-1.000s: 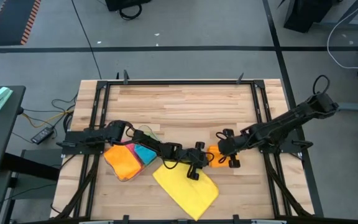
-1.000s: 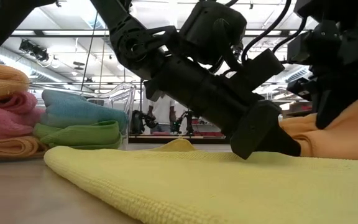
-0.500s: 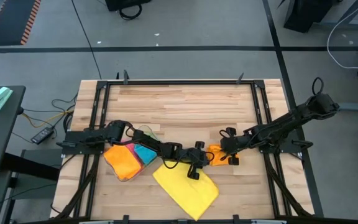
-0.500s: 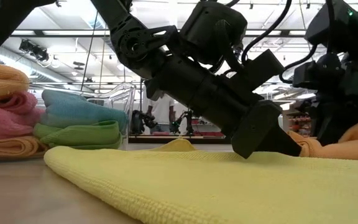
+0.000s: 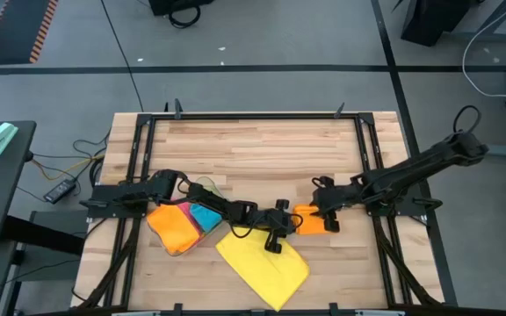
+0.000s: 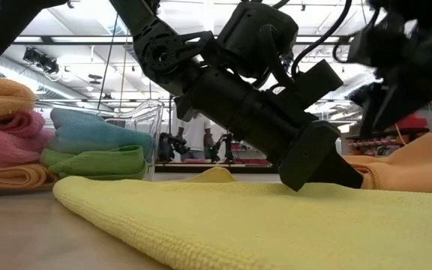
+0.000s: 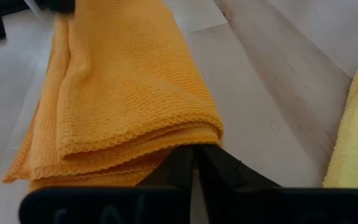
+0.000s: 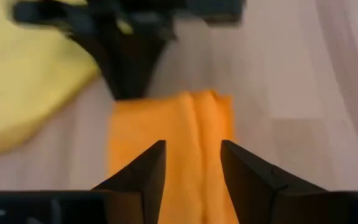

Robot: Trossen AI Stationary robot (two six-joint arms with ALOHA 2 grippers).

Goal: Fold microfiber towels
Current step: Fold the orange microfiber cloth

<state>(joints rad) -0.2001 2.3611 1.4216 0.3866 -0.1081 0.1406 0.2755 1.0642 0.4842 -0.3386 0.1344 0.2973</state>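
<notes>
A folded orange towel (image 5: 310, 219) lies flat on the table, right of a spread yellow towel (image 5: 262, 263). My left gripper (image 5: 286, 226) reaches in from the left and is shut on the orange towel's left end; it also shows in the low view (image 6: 343, 176). My right gripper (image 5: 321, 209) is open and hovers just above the orange towel's right part; in the right wrist view (image 8: 192, 162) its fingers stand over the towel (image 8: 173, 143) without touching it. Folded towels (image 5: 183, 226) are stacked at the left. My left gripper pinches the folded end of the orange towel (image 7: 188, 138) between its two shut fingers, over several layers. The fingers slant down from the table's left and come at the towel's end along its length. The towel lies on the table.
The stack at the left holds orange (image 6: 2, 97), pink (image 6: 6, 142), blue (image 6: 96, 131) and green (image 6: 96, 161) towels. A clear plastic tray (image 6: 145, 112) stands behind it. A black frame (image 5: 253, 116) runs round the wooden table; bare wood lies at the far half.
My right gripper has brought the raised right end of the orange towel down onto the table, then risen off it, drawing slightly toward the table's right. The orange towel now lies flat and folded. My left gripper has kept still on the towel's left end.
</notes>
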